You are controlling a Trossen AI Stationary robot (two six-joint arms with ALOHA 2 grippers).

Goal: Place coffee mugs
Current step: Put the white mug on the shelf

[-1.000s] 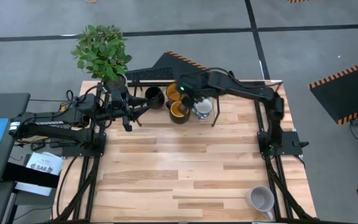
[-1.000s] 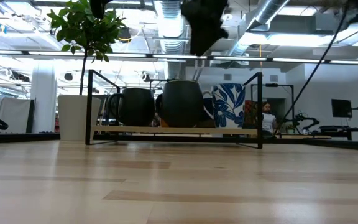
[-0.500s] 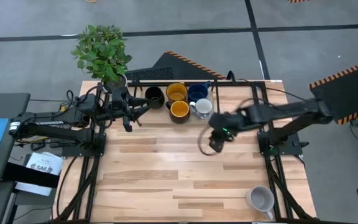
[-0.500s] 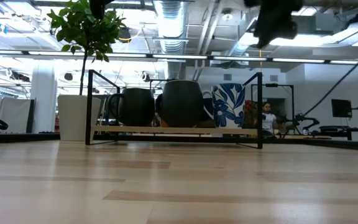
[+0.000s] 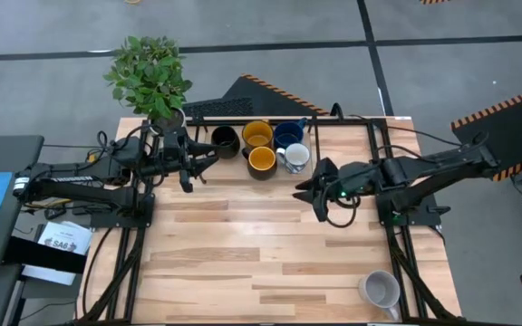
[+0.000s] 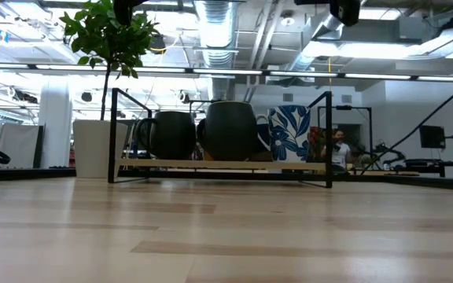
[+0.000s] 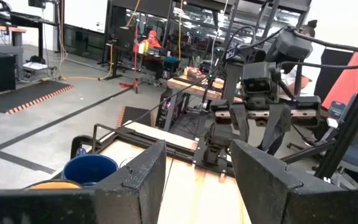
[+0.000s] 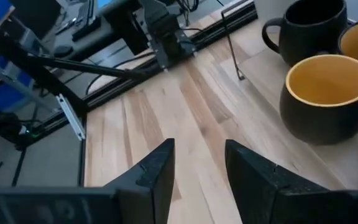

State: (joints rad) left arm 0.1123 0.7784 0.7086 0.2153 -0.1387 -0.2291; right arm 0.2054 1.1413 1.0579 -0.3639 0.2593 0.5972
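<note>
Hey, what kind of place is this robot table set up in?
Probably a robotics lab or workshop: bare ceiling ducts overhead, striped floor mats beside the table, and more workbenches with gear behind.

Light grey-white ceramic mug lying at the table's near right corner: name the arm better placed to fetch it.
Right. The right hand is open and empty over mid-table, on the same side as the light grey-white ceramic mug. The left hand waits far off by the black wire rack.
</note>
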